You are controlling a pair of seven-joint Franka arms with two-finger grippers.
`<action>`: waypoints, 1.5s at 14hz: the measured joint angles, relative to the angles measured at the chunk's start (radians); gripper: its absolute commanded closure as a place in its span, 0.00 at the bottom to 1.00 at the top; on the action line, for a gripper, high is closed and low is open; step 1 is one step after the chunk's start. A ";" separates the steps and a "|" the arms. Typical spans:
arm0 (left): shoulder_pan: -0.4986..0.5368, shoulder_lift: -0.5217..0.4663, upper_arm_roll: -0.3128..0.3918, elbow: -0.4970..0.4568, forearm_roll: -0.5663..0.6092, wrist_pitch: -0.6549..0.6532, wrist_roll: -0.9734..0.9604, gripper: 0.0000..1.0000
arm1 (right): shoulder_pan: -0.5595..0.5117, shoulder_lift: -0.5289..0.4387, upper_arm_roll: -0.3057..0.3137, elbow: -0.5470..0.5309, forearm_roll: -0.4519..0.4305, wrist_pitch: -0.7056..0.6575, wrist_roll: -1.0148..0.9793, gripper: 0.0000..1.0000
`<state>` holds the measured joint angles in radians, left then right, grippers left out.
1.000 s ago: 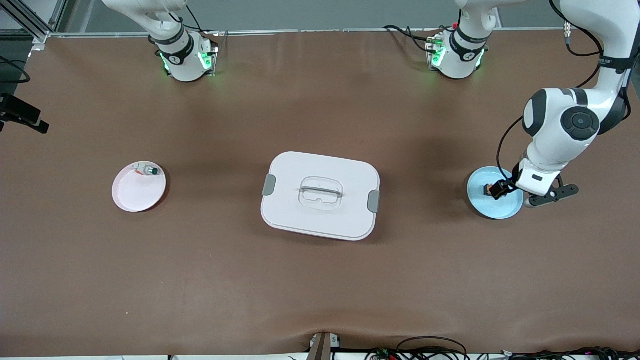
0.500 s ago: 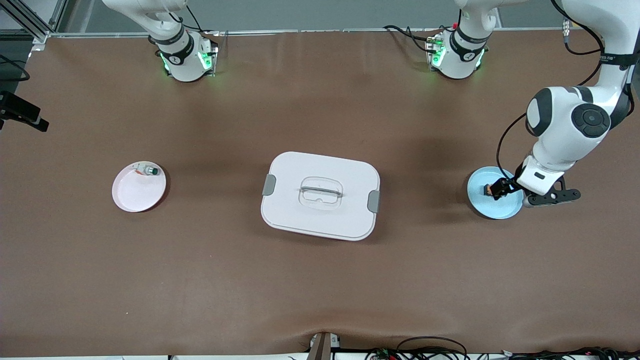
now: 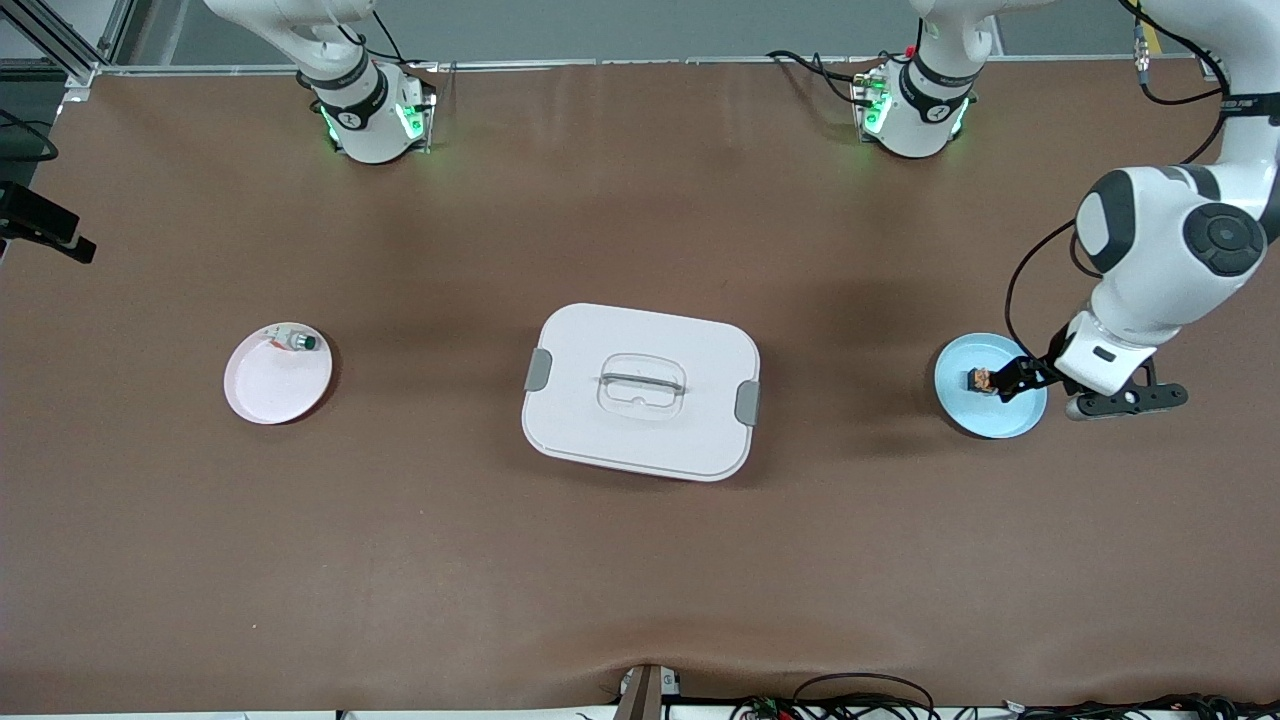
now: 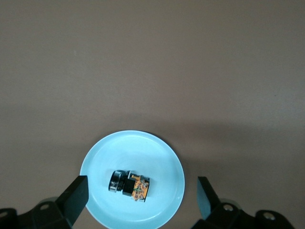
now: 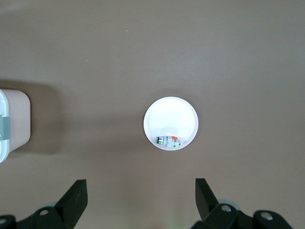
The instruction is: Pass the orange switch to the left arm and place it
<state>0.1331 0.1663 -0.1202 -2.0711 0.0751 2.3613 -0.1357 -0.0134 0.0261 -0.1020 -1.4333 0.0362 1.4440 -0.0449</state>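
A: Where is the orange switch (image 3: 979, 379)?

B: Lying on the light-blue plate (image 3: 965, 410) at mid-right of the front view, toward the left arm's end of the table, well apart from the box (image 3: 640, 391) at centre frame.

A: And the left gripper (image 4: 139, 197)?

B: Over that plate, fingers (image 4: 74, 197) spread wide on either side of the switch, touching nothing.

A: The right gripper (image 5: 138, 199)?

B: High over the pink plate (image 3: 270, 390) at mid-left, which carries a small green-capped part (image 3: 298, 342). Its fingers are spread too, holding nothing.
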 measured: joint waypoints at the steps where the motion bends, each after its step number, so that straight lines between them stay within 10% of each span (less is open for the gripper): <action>1: 0.000 -0.001 0.000 0.025 0.000 -0.020 0.000 0.00 | 0.000 0.000 0.000 0.000 0.000 0.001 0.000 0.00; 21: -0.002 -0.107 -0.056 0.370 -0.034 -0.505 0.001 0.00 | 0.000 -0.001 0.001 0.000 0.000 0.002 0.000 0.00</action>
<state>0.1314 0.0594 -0.1762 -1.7010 0.0409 1.8566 -0.1349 -0.0134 0.0251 -0.1011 -1.4333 0.0362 1.4459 -0.0449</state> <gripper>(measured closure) 0.000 0.000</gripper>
